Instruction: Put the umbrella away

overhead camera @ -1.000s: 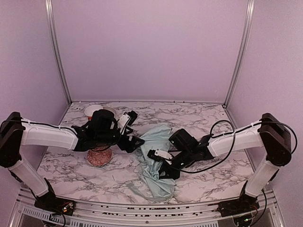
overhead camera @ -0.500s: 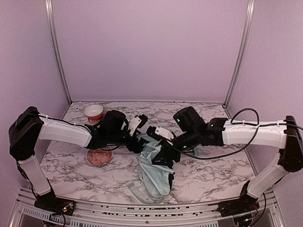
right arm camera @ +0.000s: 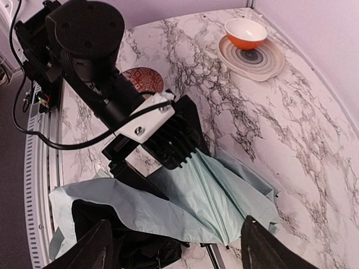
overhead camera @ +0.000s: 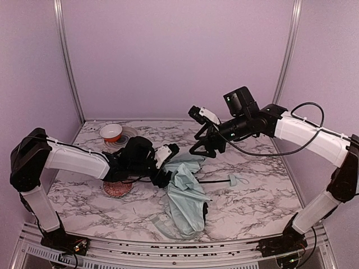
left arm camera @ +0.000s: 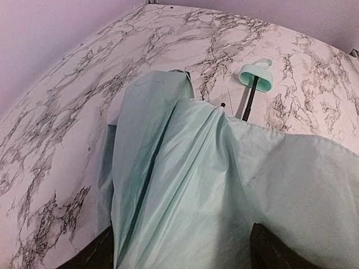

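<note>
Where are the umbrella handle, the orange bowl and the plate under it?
umbrella handle (left arm camera: 259, 74), left wrist view, mint cap.
orange bowl (right arm camera: 247, 40), right wrist view, outer wall.
plate (right arm camera: 274, 63), right wrist view, bare rim.

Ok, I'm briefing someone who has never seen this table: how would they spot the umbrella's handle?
On the marble table, find the crumpled mint-green umbrella near the middle. A thin black shaft runs out of its fabric to the right. The handle is the small mint-green knob at the shaft's end, the only pale-green piece lying clear of the cloth.
</note>
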